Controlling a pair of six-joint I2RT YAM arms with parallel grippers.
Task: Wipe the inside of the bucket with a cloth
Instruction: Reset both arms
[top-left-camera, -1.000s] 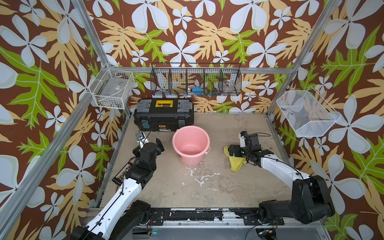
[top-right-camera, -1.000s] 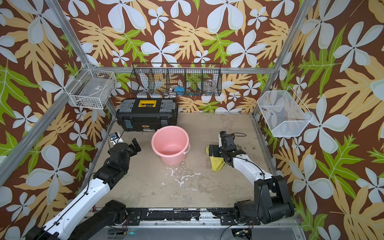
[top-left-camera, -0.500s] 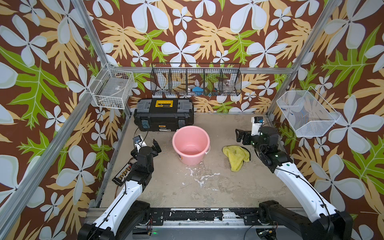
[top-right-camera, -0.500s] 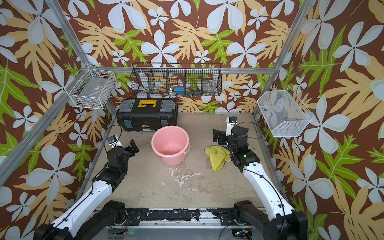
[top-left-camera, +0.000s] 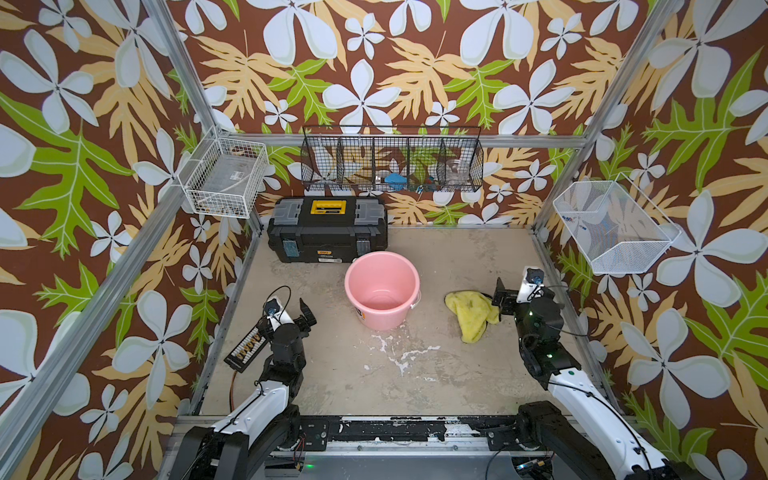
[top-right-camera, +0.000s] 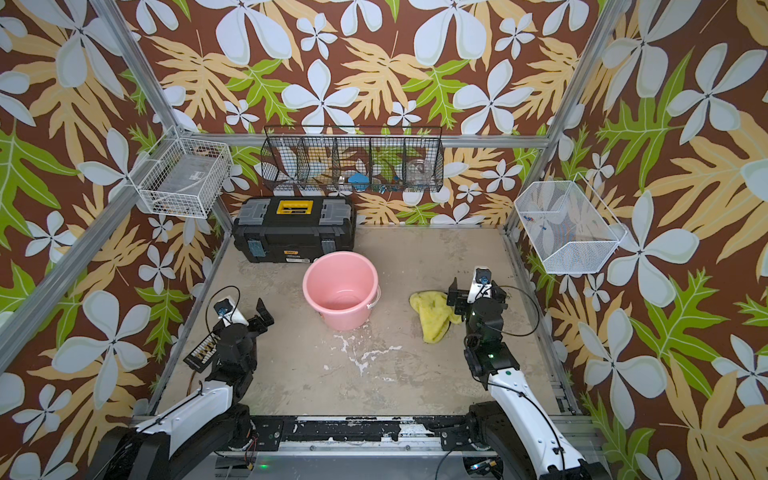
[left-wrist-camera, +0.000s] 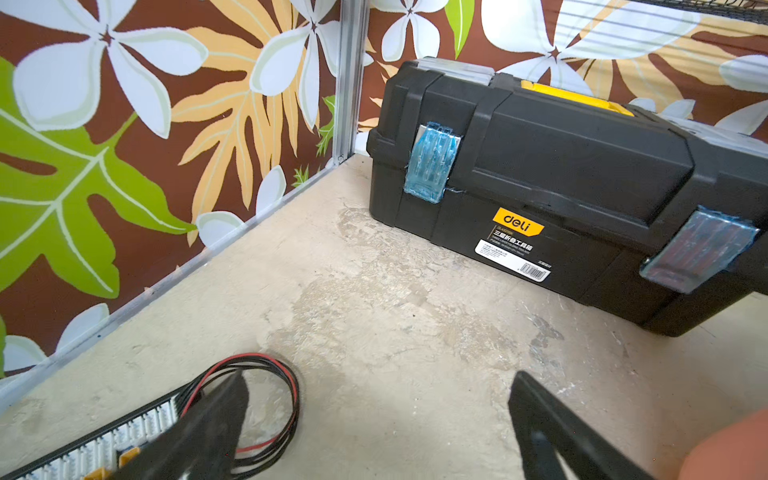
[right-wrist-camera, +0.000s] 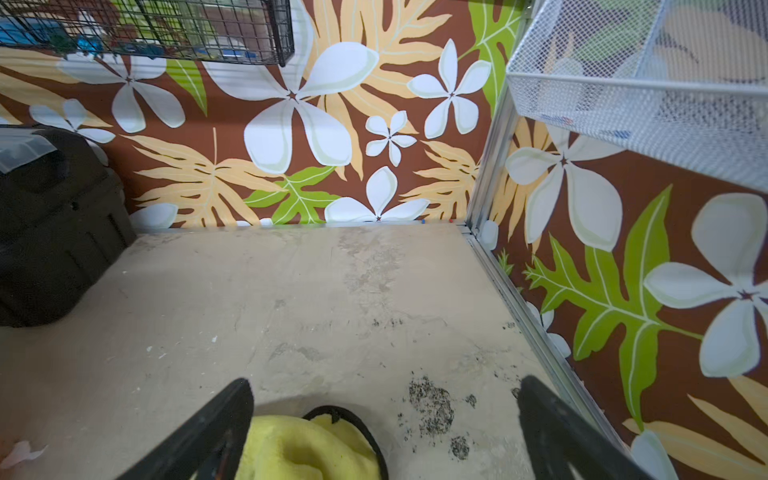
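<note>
Top views first, and both show it: the round pink plastic bucket (top-left-camera: 382, 318) (top-right-camera: 347, 318) stands upright in the middle of the worn beige tabletop (top-left-camera: 457, 257), mouth open, its pink floor in plain sight. To the bucket's right, clear of it, the fluffy yellow microfibre cloth (top-left-camera: 471, 311) (top-right-camera: 432, 313) lies crumpled on the table. The right gripper (top-left-camera: 500, 300) sits at the cloth's edge away from the bucket, jaws spread wide and gripping nothing; it is well above the fabric, not touching it. On the bucket's left, well apart from it, the left gripper (top-left-camera: 305, 316) is parted just as wide, and it holds nothing. Close behind the bucket is the black-and-yellow plastic toolbox (top-left-camera: 328, 232), and white dried splashes (top-left-camera: 395, 357) mark the table in front of the bucket. On to the left wrist view: the left gripper (left-wrist-camera: 379, 376) has its two black fingers far apart over bare table, with the toolbox (left-wrist-camera: 561, 166) beyond them. A blurred sliver of the bucket (left-wrist-camera: 731, 449) shows by one finger, and a white terminal strip (left-wrist-camera: 95, 449) with looped red and black wires (left-wrist-camera: 286, 395) by the other. Right wrist view now: the right gripper (right-wrist-camera: 385, 382) is wide open, and the cloth (right-wrist-camera: 299, 449), black trim loop (right-wrist-camera: 357, 419) showing, lies low between its fingers.
</note>
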